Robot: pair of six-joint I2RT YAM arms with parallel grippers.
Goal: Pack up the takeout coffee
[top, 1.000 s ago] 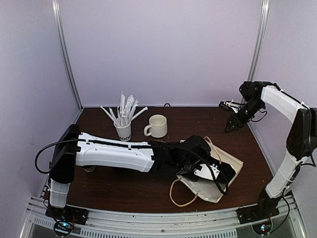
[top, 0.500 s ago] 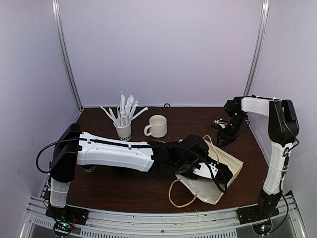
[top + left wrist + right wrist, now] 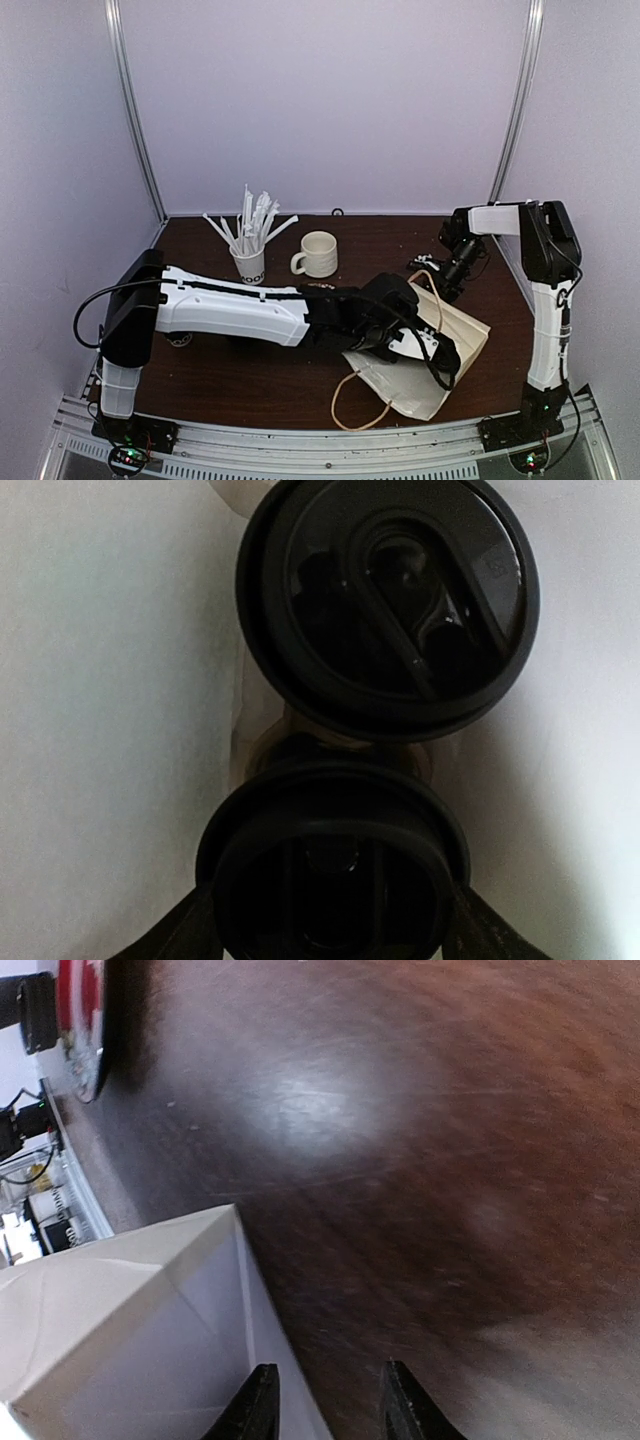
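No writing can be read on the two black lids in the left wrist view. In the top view the white cup of straws (image 3: 250, 265) has dark letters low on its side, too small to read with certainty; a cream mug (image 3: 320, 253) stands just beside it. Both coffee cups are inside the white paper bag (image 3: 455, 335), which stands upright on the brown table (image 3: 280, 385). Their lids face the left wrist camera, so each long axis runs away from it, deeper into the bag. The left end effector (image 3: 330, 912) is grasping the near coffee cup (image 3: 335, 865), one finger on each side, and the far coffee cup (image 3: 390, 600) sits just behind it. The right end effector (image 3: 330, 1400) is released, fingers apart over the table beside the bag's edge.
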